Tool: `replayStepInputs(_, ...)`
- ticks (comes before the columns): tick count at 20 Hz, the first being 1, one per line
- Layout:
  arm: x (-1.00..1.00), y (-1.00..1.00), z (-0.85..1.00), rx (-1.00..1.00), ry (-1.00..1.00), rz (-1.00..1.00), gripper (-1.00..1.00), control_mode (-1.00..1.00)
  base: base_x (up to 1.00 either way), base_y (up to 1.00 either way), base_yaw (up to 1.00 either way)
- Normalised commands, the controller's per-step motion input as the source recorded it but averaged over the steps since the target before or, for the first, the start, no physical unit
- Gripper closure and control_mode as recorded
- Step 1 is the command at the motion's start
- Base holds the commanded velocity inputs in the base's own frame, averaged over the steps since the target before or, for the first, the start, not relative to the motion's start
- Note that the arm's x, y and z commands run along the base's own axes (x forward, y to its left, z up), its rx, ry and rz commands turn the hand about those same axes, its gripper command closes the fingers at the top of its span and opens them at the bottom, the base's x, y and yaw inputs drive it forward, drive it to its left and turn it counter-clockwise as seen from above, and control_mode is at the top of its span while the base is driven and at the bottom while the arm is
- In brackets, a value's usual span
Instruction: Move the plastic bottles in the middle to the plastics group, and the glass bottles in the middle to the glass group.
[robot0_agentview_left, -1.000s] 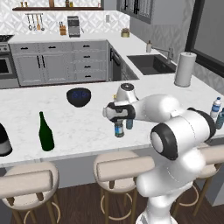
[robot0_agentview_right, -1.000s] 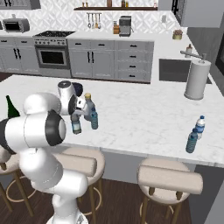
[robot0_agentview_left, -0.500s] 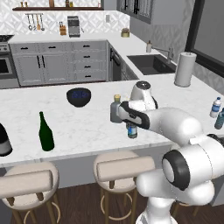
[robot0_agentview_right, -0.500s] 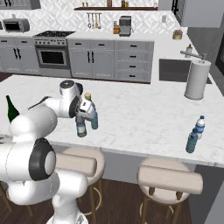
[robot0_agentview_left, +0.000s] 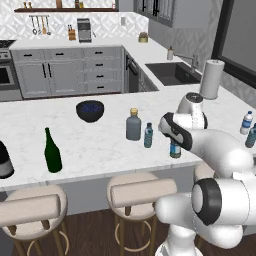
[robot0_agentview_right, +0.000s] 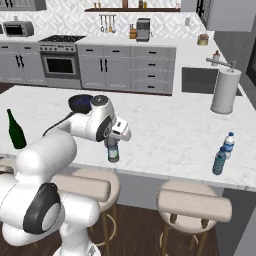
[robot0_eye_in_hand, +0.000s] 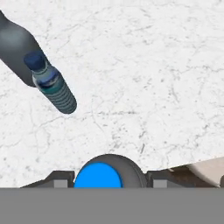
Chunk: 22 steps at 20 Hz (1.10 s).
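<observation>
White marble spreads across the island counter (robot0_agentview_left: 100, 145) where I am working, with grey cabinets, a stove and a sink along the far walls. My gripper (robot0_agentview_right: 113, 144) points straight down at the near edge of that counter, its jaws partly closed on a small plastic water bottle (robot0_agentview_left: 175, 149) — in the hand view its blue cap (robot0_eye_in_hand: 98, 176) sits right between my two finger tips, so I have hold of it by the neck and it hangs upright, its base at or just above the marble; I cannot tell which. Just beside it, toward the middle of the counter, the second small water bottle (robot0_agentview_left: 148, 135) stands upright, and close behind that stands the squat grey glass bottle with a tan cap (robot0_agentview_left: 133, 125). Beyond them a dark blue bowl (robot0_agentview_left: 90, 110) rests on the counter. Well apart at the left end is the glass group — a tall dark green wine bottle (robot0_agentview_left: 51, 151) and a fat dark bottle with a pale band (robot0_agentview_left: 4, 161) at the picture's edge. At the opposite, right end the plastics group (robot0_agentview_right: 224, 152) waits, two small water bottles close together near the counter's edge, with a paper towel roll (robot0_agentview_right: 223, 90) standing farther back beside the sink (robot0_agentview_left: 174, 73).
</observation>
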Motion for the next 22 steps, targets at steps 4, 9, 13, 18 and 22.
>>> replayStepInputs(4, 0.0, -1.0, 0.0, 0.0, -0.01, -0.03, 1.0, -1.0, 0.0, 0.0, 0.0)
replayStepInputs(9, 0.06, -1.0, 0.0, 0.0, -0.02, -0.09, 1.0, -1.0, 0.0, 0.0, 0.0)
replayStepInputs(13, 0.09, -1.0, 0.0, 0.0, -0.05, -0.14, 1.0, -1.0, 0.0, 0.0, 0.0)
replayStepInputs(18, 0.04, -1.0, 0.0, 0.0, -0.05, -0.19, 1.0, -1.0, 0.0, 0.0, 0.0)
replayStepInputs(22, 0.12, -0.88, 0.0, 0.0, -0.07, -0.28, 1.0, -1.0, 0.0, 0.0, 0.0)
